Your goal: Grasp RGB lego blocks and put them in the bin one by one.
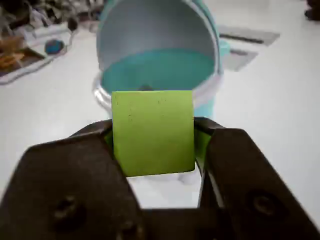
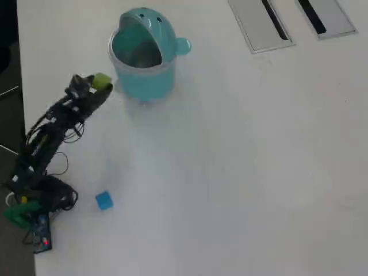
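My gripper (image 1: 152, 135) is shut on the yellow-green lego block (image 1: 152, 132), which fills the gap between the two black jaws. Straight ahead in the wrist view stands the teal whale-shaped bin (image 1: 160, 70), its mouth open toward me. From overhead, the gripper (image 2: 99, 85) holds the green block (image 2: 103, 80) just left of the bin (image 2: 144, 54), lifted off the table. A blue block (image 2: 104, 200) lies on the white table nearer the arm's base. The red block is out of view.
Two flat grey panels (image 2: 261, 23) (image 2: 325, 16) are set into the table at the back right in the overhead view. The arm's base and cables (image 2: 34, 195) sit at the left table edge. Clutter (image 1: 30, 40) lies far left in the wrist view.
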Motion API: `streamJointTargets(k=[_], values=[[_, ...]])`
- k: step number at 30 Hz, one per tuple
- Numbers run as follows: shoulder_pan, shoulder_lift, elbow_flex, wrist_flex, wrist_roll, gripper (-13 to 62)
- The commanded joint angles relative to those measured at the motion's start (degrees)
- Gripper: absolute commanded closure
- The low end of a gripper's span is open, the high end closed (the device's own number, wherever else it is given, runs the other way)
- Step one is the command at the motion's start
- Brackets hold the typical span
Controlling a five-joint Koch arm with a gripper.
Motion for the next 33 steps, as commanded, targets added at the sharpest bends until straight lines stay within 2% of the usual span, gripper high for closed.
streamJointTargets(k=[1,2,4,8,10,20,24,26,33], values=[[-0.79,1.32,-5.27,0.00,-0.18,44.1],[-3.16,0.26,-7.91,0.79,-0.26,44.2],[-6.15,-1.67,-11.69,0.88,-0.18,50.2],[-6.86,-8.44,-20.57,1.41,-0.18,50.2],[-7.03,-17.31,-30.06,1.32,0.00,50.2],[-4.66,-40.43,-56.16,2.20,0.00,50.3],[-4.66,-45.97,-61.17,2.29,-0.26,50.2],[-4.57,-53.09,-68.82,2.37,-0.53,50.2],[-3.34,-66.53,-87.71,6.94,-1.32,48.0]])
